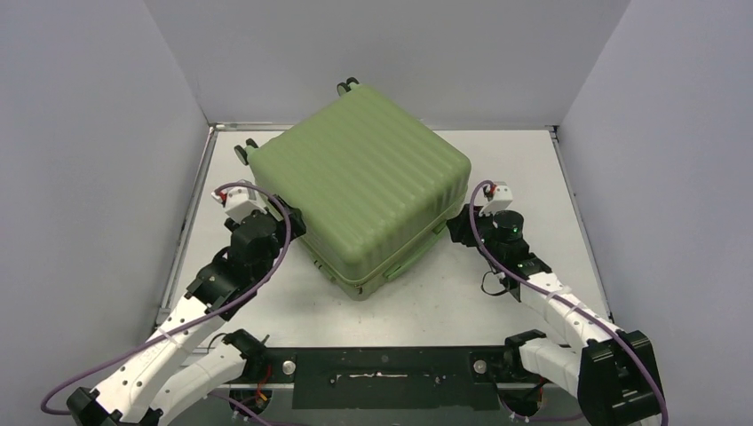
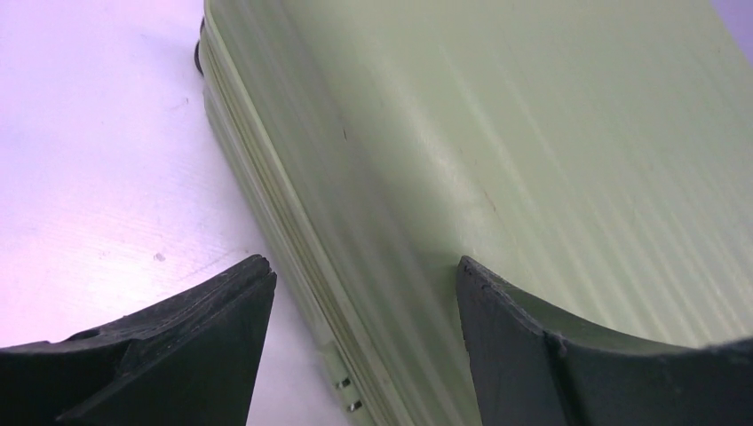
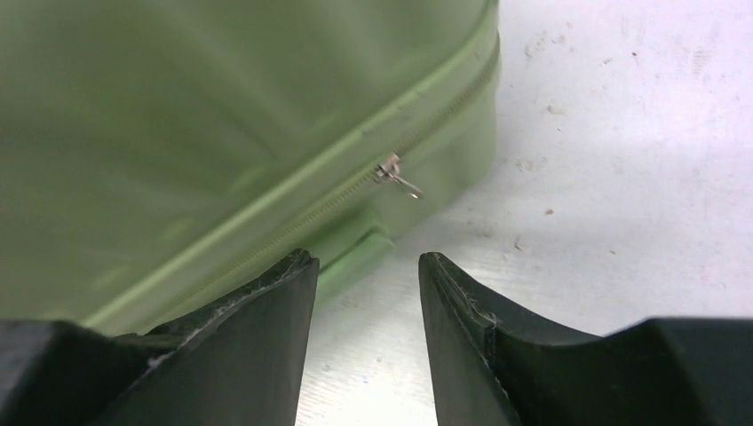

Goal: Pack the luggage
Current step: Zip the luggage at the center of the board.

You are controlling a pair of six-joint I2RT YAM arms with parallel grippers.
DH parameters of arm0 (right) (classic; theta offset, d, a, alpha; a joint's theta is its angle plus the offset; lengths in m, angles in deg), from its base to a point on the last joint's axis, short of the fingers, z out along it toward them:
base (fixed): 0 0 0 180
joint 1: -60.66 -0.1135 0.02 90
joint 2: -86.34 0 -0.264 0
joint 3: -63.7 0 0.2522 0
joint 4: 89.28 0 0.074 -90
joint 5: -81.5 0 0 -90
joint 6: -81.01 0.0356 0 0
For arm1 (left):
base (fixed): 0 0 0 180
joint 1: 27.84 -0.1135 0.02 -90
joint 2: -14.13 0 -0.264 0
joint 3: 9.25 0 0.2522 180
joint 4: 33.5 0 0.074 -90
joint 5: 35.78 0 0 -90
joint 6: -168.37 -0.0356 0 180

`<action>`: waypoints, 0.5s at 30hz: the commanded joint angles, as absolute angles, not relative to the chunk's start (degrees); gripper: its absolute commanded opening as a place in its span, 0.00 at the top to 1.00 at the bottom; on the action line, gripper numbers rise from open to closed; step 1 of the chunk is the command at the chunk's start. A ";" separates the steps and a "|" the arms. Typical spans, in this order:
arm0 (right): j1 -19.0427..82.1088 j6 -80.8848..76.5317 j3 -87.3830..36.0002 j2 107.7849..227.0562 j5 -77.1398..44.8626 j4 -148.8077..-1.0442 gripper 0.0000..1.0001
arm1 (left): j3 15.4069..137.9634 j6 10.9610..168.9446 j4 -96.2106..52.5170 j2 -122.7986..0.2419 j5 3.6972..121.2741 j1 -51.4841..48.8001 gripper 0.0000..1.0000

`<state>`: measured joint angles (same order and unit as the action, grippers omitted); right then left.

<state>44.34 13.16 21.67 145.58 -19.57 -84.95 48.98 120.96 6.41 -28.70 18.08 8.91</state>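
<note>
You've got the luggage (image 1: pixel 360 182) flat on the table (image 1: pixel 533 169), centre, wheels (image 1: pixel 241 151) twd back-left. L gripper (image 1: pixel 286 216) straddles its left edge; R gripper (image 1: pixel 455 232) sits just beside its right side, zip pull (image 3: pixel 397 176) ahead.

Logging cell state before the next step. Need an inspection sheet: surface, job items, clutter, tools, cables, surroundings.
Surface: white table, with small specks and scuffs near the right arm.
Job's things: suitcase closed, lying flat with the ribbed shell up. Wheels are at the far side, and the zipper pull is on the side seam.
Clutter: nothing seen.
Grippers: left tool open, one finger on the table side and one over the shell; contact unclear. Right tool open with nothing between the fingers, aimed at the side below the zipper pull.
Cables: purple cables run along both arms.
Surroundings: grey walls on three sides, black base bar at the near edge.
</note>
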 commanded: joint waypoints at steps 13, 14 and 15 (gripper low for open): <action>48.00 1.04 25.27 153.41 -24.98 -104.67 0.49 | 42.30 116.30 -11.79 -39.04 43.39 -12.18 0.28; 48.10 0.43 25.12 154.13 -25.58 -105.05 0.50 | 41.70 115.91 -12.42 -39.06 44.32 -12.93 0.28; 48.17 0.00 25.02 154.67 -25.95 -105.56 0.50 | 41.31 115.45 -12.92 -39.07 44.75 -13.21 0.29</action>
